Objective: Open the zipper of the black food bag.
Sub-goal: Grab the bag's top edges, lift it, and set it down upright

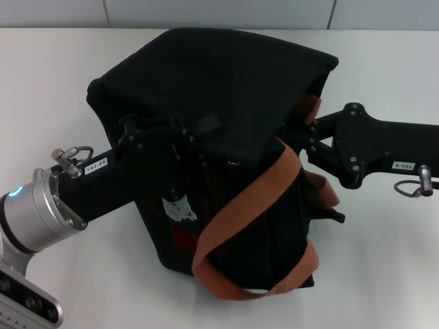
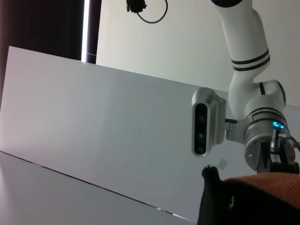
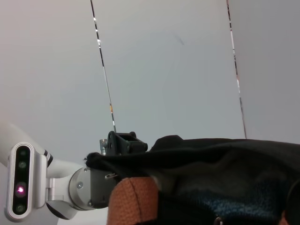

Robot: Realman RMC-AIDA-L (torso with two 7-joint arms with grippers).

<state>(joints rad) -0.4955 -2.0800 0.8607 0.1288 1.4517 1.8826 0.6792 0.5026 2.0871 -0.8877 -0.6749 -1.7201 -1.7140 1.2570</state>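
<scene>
The black food bag (image 1: 212, 89) stands mid-table with its top flap raised like a hood. Orange-brown straps (image 1: 250, 199) loop down its front. A small silver glint (image 1: 234, 163) under the flap's edge looks like a zipper pull; the zip line itself is hard to make out. My left gripper (image 1: 180, 131) presses against the bag's front left, just under the flap. My right gripper (image 1: 306, 131) is at the bag's right side, behind a strap. In the right wrist view the flap (image 3: 211, 152) spans the bag's dark inside, and the left gripper (image 3: 123, 142) sits at its far edge.
The white table (image 1: 384, 260) runs all round the bag, with a grey wall behind it. The left wrist view shows the right arm's wrist camera (image 2: 206, 123) above a strap (image 2: 267, 187).
</scene>
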